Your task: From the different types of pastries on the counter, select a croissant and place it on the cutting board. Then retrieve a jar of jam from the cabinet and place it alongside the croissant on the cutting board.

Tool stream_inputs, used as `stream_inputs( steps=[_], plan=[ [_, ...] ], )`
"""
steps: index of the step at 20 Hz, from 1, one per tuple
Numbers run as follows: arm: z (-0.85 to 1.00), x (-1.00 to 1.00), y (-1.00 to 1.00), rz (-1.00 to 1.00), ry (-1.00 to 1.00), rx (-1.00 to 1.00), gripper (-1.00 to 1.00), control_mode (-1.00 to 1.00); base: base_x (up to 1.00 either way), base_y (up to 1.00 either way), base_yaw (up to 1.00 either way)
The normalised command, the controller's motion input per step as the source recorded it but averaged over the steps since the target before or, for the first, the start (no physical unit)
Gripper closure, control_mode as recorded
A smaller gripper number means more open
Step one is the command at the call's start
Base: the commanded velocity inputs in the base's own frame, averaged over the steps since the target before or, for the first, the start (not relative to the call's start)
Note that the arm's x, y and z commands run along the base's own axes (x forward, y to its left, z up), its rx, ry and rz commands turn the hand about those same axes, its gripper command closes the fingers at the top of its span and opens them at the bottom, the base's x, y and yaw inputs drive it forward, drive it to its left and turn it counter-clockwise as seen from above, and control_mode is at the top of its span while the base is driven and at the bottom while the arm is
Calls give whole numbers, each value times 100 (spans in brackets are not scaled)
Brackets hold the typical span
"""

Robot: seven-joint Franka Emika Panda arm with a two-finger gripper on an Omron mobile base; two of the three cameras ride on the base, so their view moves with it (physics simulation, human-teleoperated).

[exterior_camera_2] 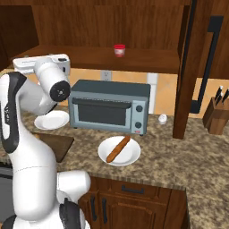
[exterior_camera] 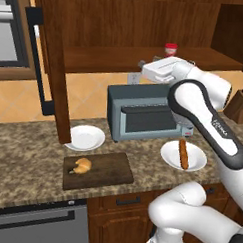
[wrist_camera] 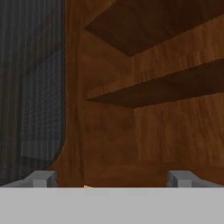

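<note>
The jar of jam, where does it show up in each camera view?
Left base view: the jar of jam stands on the cabinet shelf, upper middle, just above the white hand.
Right base view: top centre on the shelf, above the toaster oven.
Hand view: I cannot find it.
Shared landmark: the toaster oven.

Counter [exterior_camera: 22, 154]: cutting board [exterior_camera: 108, 174], two plates [exterior_camera: 85, 137], toaster oven [exterior_camera: 138, 117]. Cabinet [exterior_camera: 96, 57] shelf: jar of jam [exterior_camera: 170, 49].

Cabinet [exterior_camera: 123, 23] and cutting board [exterior_camera: 109, 170] dark grained wood, counter [exterior_camera: 27, 144] speckled polished stone, toaster oven [exterior_camera_2: 109, 107] matt grey metal, plates [exterior_camera: 85, 138] glossy white.
</note>
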Motion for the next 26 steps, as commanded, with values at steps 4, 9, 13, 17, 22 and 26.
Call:
stream_inputs(
  steps=[4,9,13,17,22,26],
  plan=[
    [84,0,-55,-20,-16,-5,-100,-100,0,0,0],
    [57,-16,-53,-24,-6,-1,-100,-100,0,0,0],
    [17,-34,-57,-26,0,0,-100,-100,0,0,0],
    [5,-18,-47,-23,9,0,-100,-100,0,0,0],
    [0,-1,-50,-20,29,0,-100,-100,0,0,0],
    [3,0,-38,-9,30,8,-100,-100,0,0,0]
  ],
)
